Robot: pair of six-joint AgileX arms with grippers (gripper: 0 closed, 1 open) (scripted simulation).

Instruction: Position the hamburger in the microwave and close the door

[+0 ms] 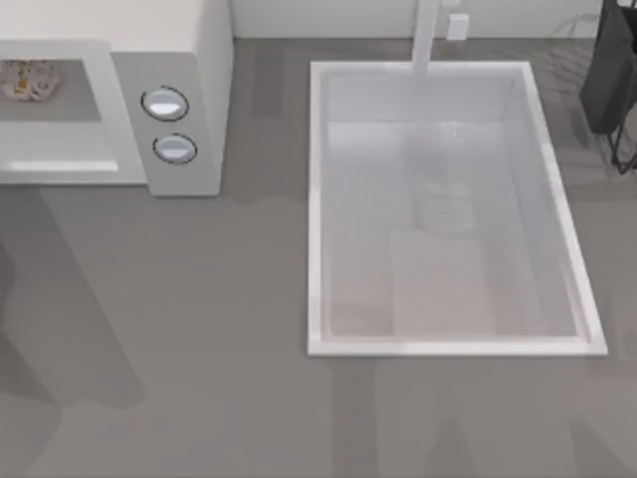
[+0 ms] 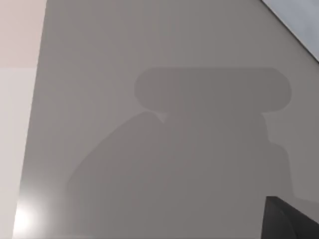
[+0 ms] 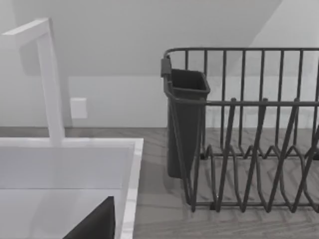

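Note:
The white microwave [image 1: 204,60] stands at the table's far left, its cavity open toward the front. The hamburger [image 1: 28,80], a small tan speckled bun, lies on the cavity floor near the left side. Two round silvery-blue dials [image 1: 165,104] sit on the grey control panel. The door is mostly out of view. A dark corner of my left gripper [image 2: 291,219] hangs over bare grey countertop. A dark corner of my right gripper [image 3: 94,224] shows above the sink's rim.
A large white sink basin [image 1: 448,344] with a white faucet [image 1: 426,40] fills the table's middle and right. A dark wire dish rack [image 3: 249,149] with a cutlery cup [image 3: 185,124] stands at the far right. Arm shadows fall on the grey counter [image 1: 199,329].

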